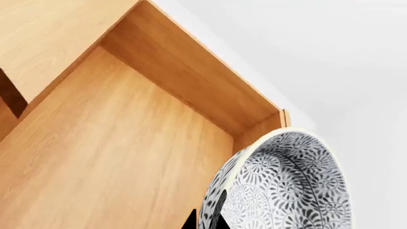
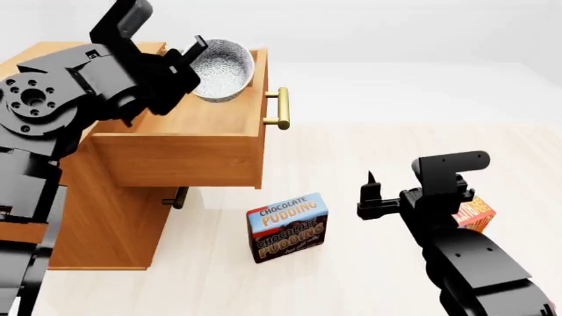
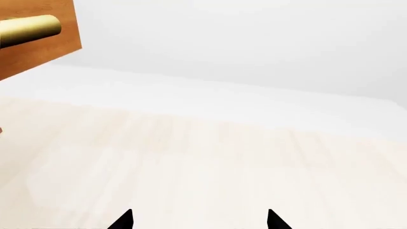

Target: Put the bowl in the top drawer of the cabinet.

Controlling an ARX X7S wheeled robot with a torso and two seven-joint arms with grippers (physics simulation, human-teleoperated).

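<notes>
Bowl (image 2: 221, 69) in the left gripper (image 2: 195, 54): the head view shows it held tilted over the pulled-out top drawer (image 2: 189, 148), near the drawer's front right corner, its opening turned toward the drawer front. The black fingers clamp its rim on the side facing the cabinet (image 2: 114, 224). In the left wrist view the bowl (image 1: 286, 186) fills the lower corner, patterned inside showing, cream rim sharp, with the dark fingertips (image 1: 216, 214) pinching that rim at the picture's edge; behind it lie the drawer's bare wooden floor (image 1: 114, 143) and side wall. Whether the bowl touches the drawer's wall cannot be told from either view.

The drawer's brass bar handle (image 2: 282, 108) stands just beside the bowl, outside the front panel. Below it the lower drawer's handle (image 2: 178, 197) peeps out from under the open drawer.

The right gripper (image 2: 373, 197) hangs well apart from the cabinet, low over the pale floor (image 2: 369, 151), holding nothing. In the right wrist view its two dark fingertips (image 3: 121, 220) stand spread with bare floor between them, so the jaws are parted. A chocolate pudding box (image 2: 288, 227) stands on the floor between cabinet and right arm; an orange box (image 2: 476, 214) is partly hidden behind that arm.
</notes>
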